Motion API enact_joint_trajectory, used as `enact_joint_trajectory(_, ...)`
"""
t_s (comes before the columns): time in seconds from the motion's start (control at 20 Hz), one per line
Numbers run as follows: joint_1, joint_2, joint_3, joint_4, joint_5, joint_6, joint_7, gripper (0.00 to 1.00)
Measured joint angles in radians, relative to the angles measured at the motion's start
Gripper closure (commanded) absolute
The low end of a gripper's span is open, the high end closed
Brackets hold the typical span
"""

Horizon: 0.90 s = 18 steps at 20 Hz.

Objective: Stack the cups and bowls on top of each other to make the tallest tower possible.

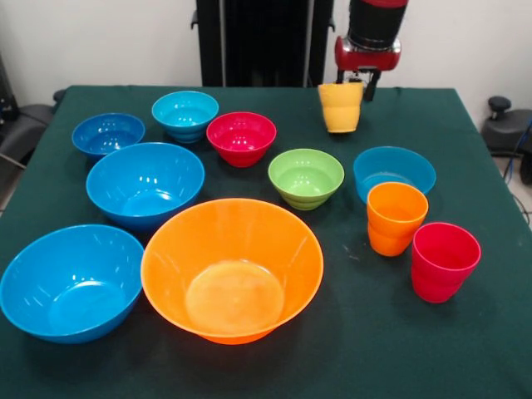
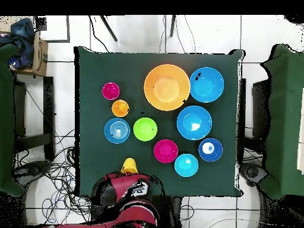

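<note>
We are looking across a green tabletop (image 1: 465,349) where nothing is stacked yet, so we are judging the tower as not begun. The very large orange bowl (image 1: 232,268) is sitting at the near edge in the front view, touching a large blue bowl (image 1: 71,281) beside it, with a second large blue bowl (image 1: 145,183) just behind. Farther back we are seeing a teal bowl (image 1: 394,172), a green bowl (image 1: 306,177), a red bowl (image 1: 241,137), a light-blue bowl (image 1: 184,114) and a dark-blue bowl (image 1: 108,134), all upright and apart. The orange cup (image 1: 396,218) and the red cup (image 1: 444,261) are standing just beside each other on the same side as the arm. The end effector (image 1: 356,81) is clenching the rim of the yellow cup (image 1: 341,106), which is hanging upright, mouth up, over the far edge of the tabletop. We are judging that the coming move turns on this: the orange bowl, the likely base, is lying well apart from the held cup, toward the near edge and across to the other side, with the green bowl between.
</note>
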Motion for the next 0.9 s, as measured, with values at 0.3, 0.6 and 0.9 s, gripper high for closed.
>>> enact_joint_trajectory(0.3,0.039,0.038,-0.032,-0.010,-0.005,-0.064,0.000,0.00)
enact_joint_trajectory(0.6,0.042,0.028,-0.045,-0.005,-0.019,-0.077,0.000,1.00)
enact_joint_trajectory(0.9,-0.032,0.009,-0.029,0.002,-0.096,-0.079,0.000,1.00)
